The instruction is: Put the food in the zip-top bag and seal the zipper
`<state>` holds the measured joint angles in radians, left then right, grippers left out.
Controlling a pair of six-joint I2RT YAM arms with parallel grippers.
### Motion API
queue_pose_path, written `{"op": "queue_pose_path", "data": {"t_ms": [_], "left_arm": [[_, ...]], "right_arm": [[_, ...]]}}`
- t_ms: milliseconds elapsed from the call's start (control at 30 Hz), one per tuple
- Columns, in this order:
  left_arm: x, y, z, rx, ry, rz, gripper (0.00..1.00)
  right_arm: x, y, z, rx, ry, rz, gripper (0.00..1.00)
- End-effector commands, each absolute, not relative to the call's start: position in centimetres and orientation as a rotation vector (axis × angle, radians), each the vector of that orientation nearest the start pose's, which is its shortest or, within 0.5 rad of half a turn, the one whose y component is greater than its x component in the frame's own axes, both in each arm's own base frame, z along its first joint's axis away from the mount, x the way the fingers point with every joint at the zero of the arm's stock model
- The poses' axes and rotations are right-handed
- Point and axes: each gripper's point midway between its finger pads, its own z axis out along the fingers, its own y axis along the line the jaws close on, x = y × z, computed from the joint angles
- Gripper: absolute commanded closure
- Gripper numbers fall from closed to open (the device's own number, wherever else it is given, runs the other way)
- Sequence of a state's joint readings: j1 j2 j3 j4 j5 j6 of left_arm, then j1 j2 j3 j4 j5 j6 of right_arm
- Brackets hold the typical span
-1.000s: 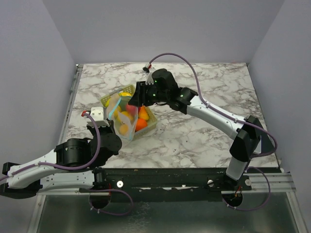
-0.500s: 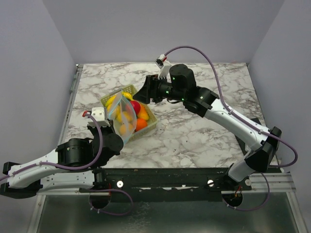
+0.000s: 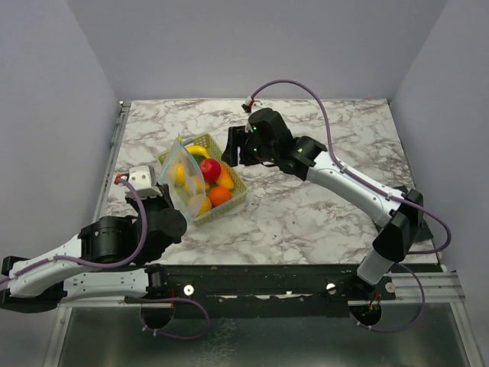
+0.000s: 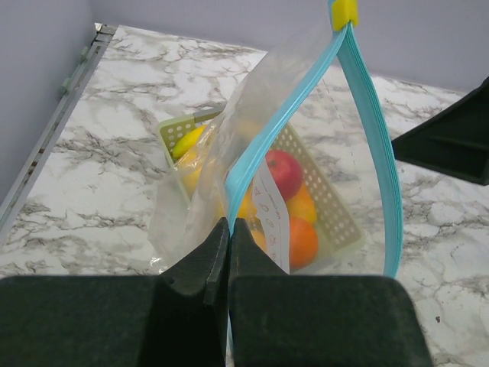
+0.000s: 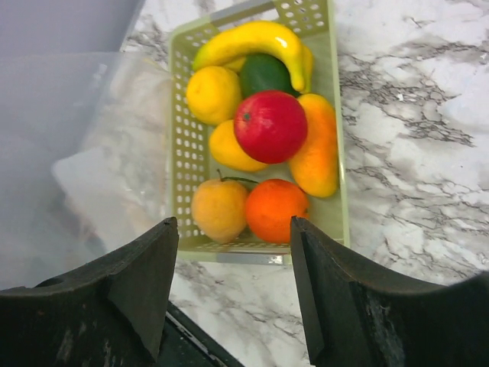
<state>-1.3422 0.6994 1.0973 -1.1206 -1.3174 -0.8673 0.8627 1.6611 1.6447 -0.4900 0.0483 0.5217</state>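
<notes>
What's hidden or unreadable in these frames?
Left wrist: zip-top bag bottom, hidden behind the left fingers.
Left wrist: zipper slider end, cut by the top edge.
Left wrist: white label print, too small.
Top external: left fingers' grip, hidden under that arm's wrist.
Right wrist: bag mouth, out of frame.

your right gripper (image 5: 231, 227) stands spread wide at the bottom of the frame, nothing between its dark fingers. above it sits the slotted basket (image 5: 182, 145): red apple (image 5: 270, 126) at centre, banana (image 5: 252, 38) along the top, orange (image 5: 275, 210) lowest. the clear bag (image 5: 84, 168) fills the left side.
</notes>
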Motion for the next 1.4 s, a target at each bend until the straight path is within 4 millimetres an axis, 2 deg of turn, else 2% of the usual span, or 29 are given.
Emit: {"op": "queue_pose_path", "data": {"t_ms": [0,233,600,933,1167,1367], "left_arm": [[18.4,-5.4,33.5,-0.239,1.671,-0.082,1.0],[18.3,-4.6,34.5,-0.268,1.648,-0.088,1.0],[18.2,-4.0,35.3,-0.291,1.634,-0.105,1.0],[18.2,-4.0,35.7,-0.28,1.637,-0.122,1.0],[18.1,-4.8,35.8,-0.238,1.667,-0.145,1.0],[18.1,-5.5,35.4,-0.214,1.684,-0.147,1.0]], "right_arm": [[33.0,37.2,25.0,-0.346,2.21,0.633,0.34],[35.1,38.4,21.2,-0.391,2.287,0.588,0.34],[39.1,38.4,15.7,-0.386,2.359,0.443,0.4],[40.8,39.6,11.2,-0.423,2.439,0.418,0.45],[41.7,39.7,8.6,-0.425,2.475,0.371,0.52],[41.9,39.5,7.0,-0.427,2.498,0.34,0.62]]}}
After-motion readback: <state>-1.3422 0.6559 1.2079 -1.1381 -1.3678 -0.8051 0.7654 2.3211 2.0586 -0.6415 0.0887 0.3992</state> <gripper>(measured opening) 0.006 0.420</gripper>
